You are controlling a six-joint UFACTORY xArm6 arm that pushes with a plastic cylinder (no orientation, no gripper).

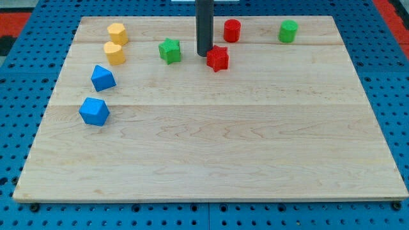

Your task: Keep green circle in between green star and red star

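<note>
The green star (pixel 170 50) lies near the view's top, left of centre. The red star (pixel 218 59) lies to its right. The green circle (pixel 288 30) stands far off at the view's top right, not between the two stars. My tip (pixel 204 54) is down on the board between the stars, touching or almost touching the red star's left edge. The rod rises straight up out of the view's top.
A red circle (pixel 232 30) stands just above and right of the red star. Two yellow blocks (pixel 117 33) (pixel 115 53) sit at the top left. Two blue blocks (pixel 103 78) (pixel 94 111) lie below them. The wooden board (pixel 211 160) ends on blue pegboard.
</note>
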